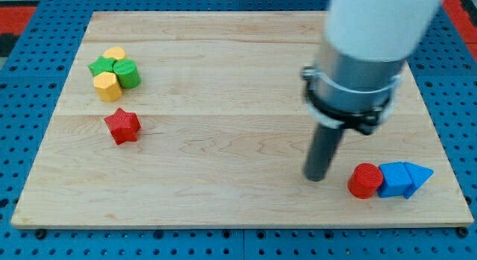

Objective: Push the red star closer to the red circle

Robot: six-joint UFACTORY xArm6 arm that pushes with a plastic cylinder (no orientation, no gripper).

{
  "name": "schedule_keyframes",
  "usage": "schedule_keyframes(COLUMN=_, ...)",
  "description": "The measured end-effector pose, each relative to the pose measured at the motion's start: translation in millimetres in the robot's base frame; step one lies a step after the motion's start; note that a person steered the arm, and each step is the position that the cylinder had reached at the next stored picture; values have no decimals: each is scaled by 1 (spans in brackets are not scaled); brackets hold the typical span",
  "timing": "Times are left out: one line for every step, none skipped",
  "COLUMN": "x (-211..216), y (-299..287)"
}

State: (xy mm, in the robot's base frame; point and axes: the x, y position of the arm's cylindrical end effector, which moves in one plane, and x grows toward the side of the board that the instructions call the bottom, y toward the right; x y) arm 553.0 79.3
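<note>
Tip: resting on the desk, just left of the red circle.
Red star: lying far at the view's left, below the yellow-green cluster.
Blue blocks: touching the circle's right.
Hand: none showing; bare rod.

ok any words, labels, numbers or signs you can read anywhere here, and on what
None: no text, label, number or sign shows.
The wooden board, the red star, the red circle, the green and yellow blocks, the blue blocks and the arm above my tip are all plain.
</note>
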Motion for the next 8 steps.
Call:
schedule_keyframes(x=3, y=-84)
schedule_keyframes(x=3, y=-183)
schedule_keyframes(x=-4, y=-271)
schedule_keyframes(x=-28, y=-325)
schedule_keyframes(x=-71, y=-339)
schedule_keyframes(x=-91, y=-286)
schedule_keyframes(x=-89, y=-197)
schedule_keyframes(x=-73, y=-125)
